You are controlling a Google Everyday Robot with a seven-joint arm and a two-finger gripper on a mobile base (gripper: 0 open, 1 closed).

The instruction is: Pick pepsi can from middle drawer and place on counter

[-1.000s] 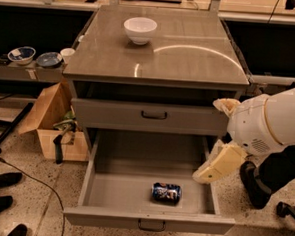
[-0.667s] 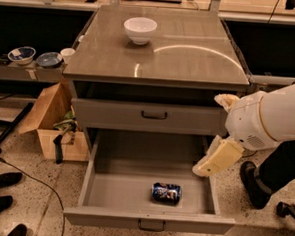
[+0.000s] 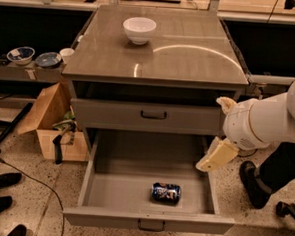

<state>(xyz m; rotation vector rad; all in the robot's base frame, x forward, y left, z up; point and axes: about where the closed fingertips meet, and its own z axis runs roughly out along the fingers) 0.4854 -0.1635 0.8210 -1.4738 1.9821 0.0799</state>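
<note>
The pepsi can [image 3: 166, 192] lies on its side on the floor of the open middle drawer [image 3: 108, 190], right of centre and near the front. My gripper [image 3: 215, 156] hangs from the white arm over the drawer's right side wall, above and to the right of the can and apart from it. It holds nothing that I can see. The counter [image 3: 191, 57] is the glossy grey-brown top of the cabinet, above the drawers.
A white bowl [image 3: 139, 29] stands on the counter at the back. The upper drawer front [image 3: 147, 115] is closed. A side shelf with blue bowls [image 3: 21, 54] is at the left, with a cardboard box [image 3: 49, 121] on the floor below. Shoes [image 3: 1, 181] are at the lower left.
My arm has shifted slightly left and the gripper has come down a little beside the drawer's right wall. The can has not moved.
</note>
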